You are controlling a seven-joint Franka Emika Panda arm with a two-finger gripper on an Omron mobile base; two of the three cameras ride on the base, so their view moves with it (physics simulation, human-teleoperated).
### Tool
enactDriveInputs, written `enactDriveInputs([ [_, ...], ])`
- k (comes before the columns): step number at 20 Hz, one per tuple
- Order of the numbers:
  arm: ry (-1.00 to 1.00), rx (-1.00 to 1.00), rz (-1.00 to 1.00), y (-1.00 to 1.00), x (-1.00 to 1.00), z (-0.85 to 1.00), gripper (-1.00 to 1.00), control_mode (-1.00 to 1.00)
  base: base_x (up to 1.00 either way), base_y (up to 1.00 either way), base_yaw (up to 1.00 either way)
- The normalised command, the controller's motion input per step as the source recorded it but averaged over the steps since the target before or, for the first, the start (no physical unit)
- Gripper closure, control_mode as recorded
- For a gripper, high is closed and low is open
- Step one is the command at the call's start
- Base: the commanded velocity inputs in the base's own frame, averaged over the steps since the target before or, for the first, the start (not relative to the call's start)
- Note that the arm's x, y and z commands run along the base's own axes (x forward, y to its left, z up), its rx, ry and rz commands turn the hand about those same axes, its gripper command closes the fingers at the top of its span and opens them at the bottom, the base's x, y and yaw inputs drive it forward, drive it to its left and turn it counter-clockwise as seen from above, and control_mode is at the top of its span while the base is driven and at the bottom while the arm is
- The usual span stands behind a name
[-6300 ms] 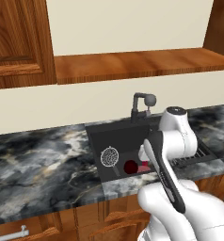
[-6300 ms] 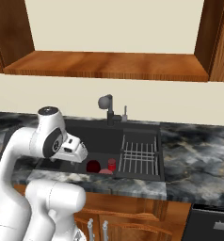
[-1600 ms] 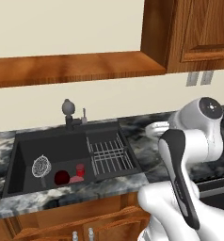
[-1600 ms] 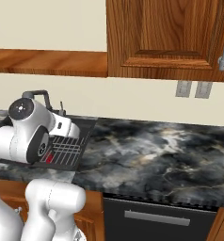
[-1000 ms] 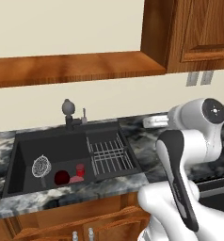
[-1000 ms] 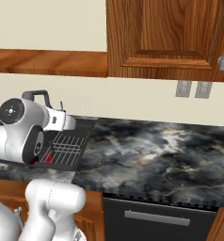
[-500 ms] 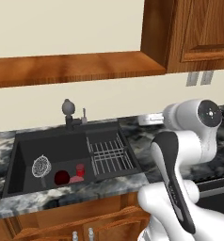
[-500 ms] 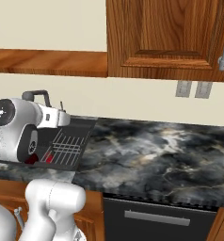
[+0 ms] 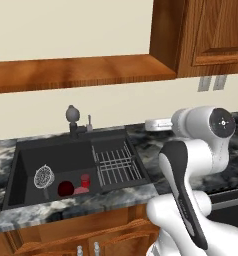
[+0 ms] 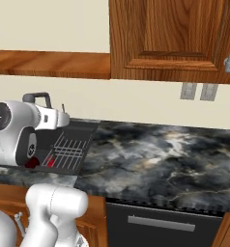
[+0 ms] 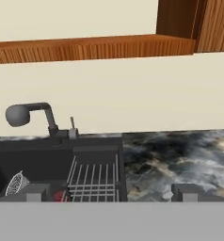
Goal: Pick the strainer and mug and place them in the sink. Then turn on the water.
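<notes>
Strainer [image 9: 43,177] & mug [image 9: 66,188] in sink [image 9: 21,165], faucet [image 9: 73,120] dry.

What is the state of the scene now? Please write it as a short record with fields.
strainer: small round silvery wire-mesh strainer lies in the left part of the basin
mug: small dark maroon-red mug is in the basin, just right of the strainer
sink: black rectangular recessed sink in the dark marbled counter
rack: ribbed wire rack in the sink's right section
faucet: dark faucet behind the basin; no stream visible
hand: hand open, holding nothing, looking over the rack
remaining step: turn on the water
</notes>
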Motion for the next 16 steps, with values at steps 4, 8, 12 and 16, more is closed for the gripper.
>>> enactDriveInputs([
  [4,-0.19,0.01,0.0,0.04,0.0,-0.29,-1.0,-1.0,0.0,0.0,0.0],
  [8,-0.18,0.0,0.0,0.11,0.0,-0.28,-1.0,-1.0,0.0,0.0,0.0],
  [12,-0.16,0.0,0.0,0.07,0.05,-0.21,-1.0,-1.0,0.0,0.0,0.0],
  [16,-0.15,0.0,0.01,0.06,0.1,-0.21,-1.0,-1.0,0.0,0.0,0.0],
])
